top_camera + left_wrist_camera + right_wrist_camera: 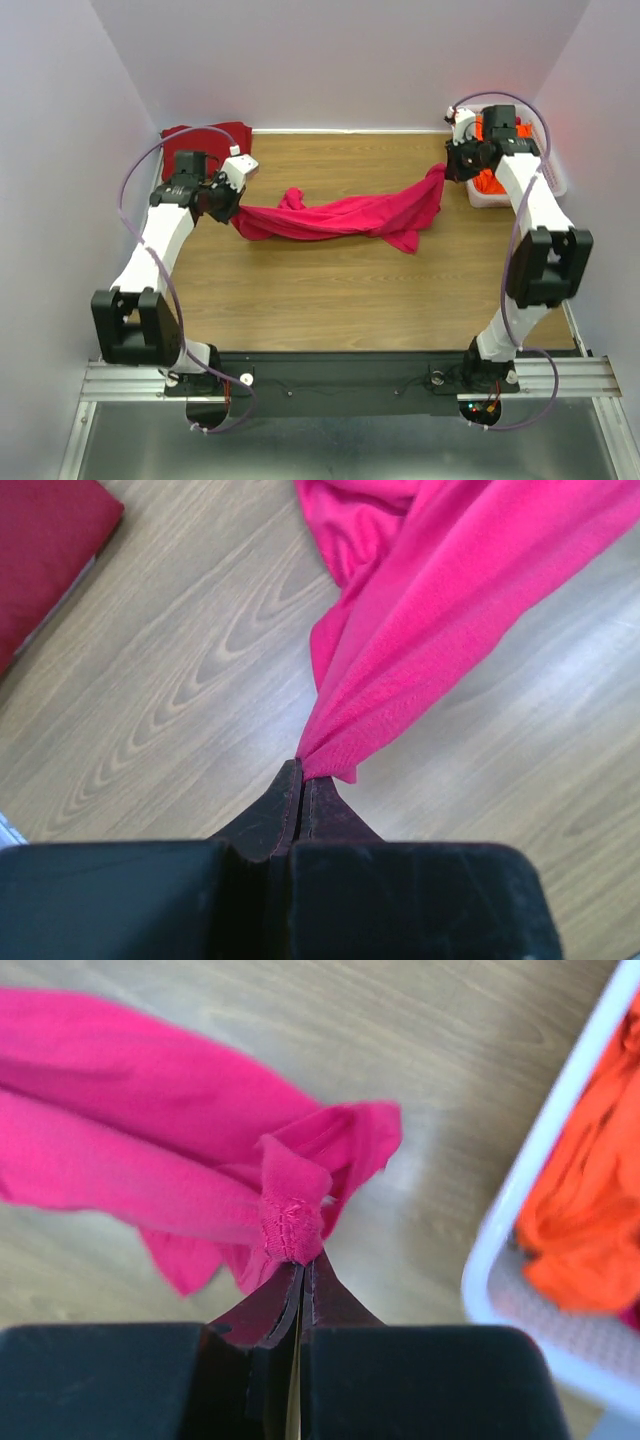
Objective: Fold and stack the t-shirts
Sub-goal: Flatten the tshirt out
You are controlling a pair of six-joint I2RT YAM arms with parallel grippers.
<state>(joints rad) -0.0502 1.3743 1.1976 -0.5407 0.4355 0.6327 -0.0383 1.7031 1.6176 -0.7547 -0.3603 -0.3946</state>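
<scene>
Across the wooden table (330, 300) stretches the pink-red t-shirt (340, 215), with the maroon t-shirt (205, 135) far left, the white basket (545, 1140) of orange t-shirts (590, 1200) far right, and the left gripper (302, 772) and right gripper (305, 1262) each pinching one pink end.

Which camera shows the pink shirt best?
The top external view: it shows the whole pink shirt stretched between the left hand and the right hand. Each wrist view shows only the bunched end pinched in its own hand, plus some cloth trailing away.
</scene>
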